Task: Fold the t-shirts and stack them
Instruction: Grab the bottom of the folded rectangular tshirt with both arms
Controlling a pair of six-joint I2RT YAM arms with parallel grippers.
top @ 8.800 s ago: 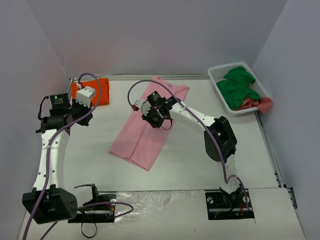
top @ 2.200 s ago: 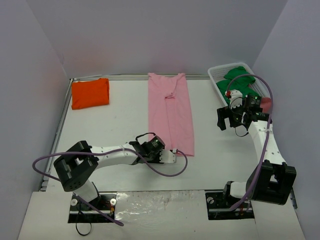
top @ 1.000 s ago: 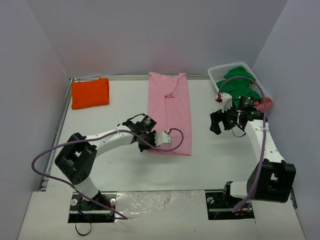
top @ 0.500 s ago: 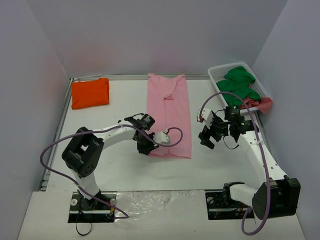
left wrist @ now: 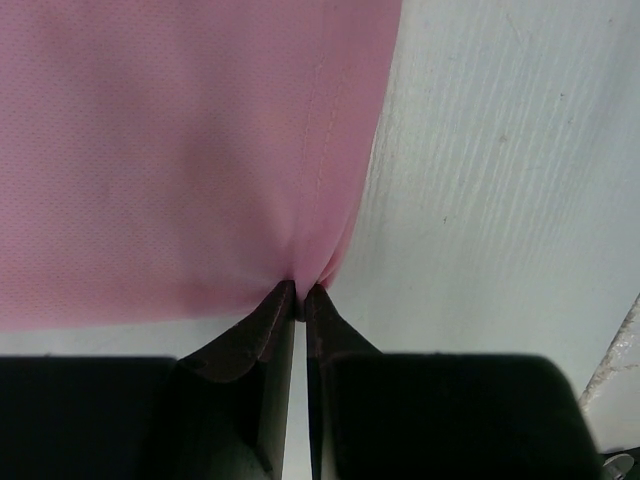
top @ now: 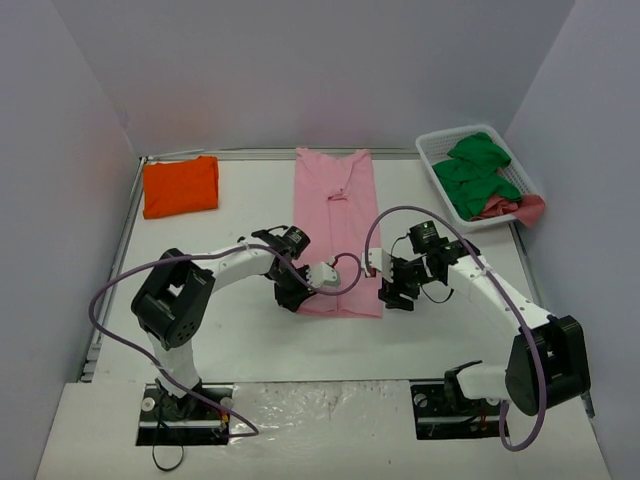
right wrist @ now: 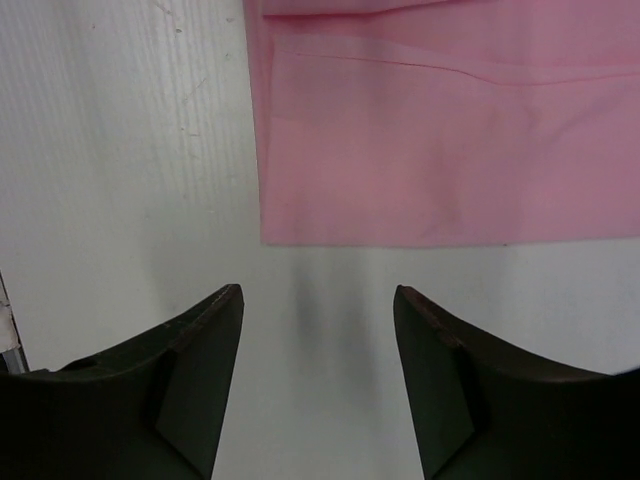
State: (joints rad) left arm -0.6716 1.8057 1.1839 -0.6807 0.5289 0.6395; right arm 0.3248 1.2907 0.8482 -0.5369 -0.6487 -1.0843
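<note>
Snugly in left gripper (left wrist: pixel 300 292): pink t-shirt (left wrist: pixel 170 150)

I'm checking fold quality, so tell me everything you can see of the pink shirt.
The pink shirt is light pink, fine-knit cloth, folded lengthwise into a long narrow band lying flat on the white table, running from the far edge toward the arms. Creases show near its far end. The left claw is shut on its near left corner, puckering it. The right claw stands open just short of the near right corner, not touching.
</note>
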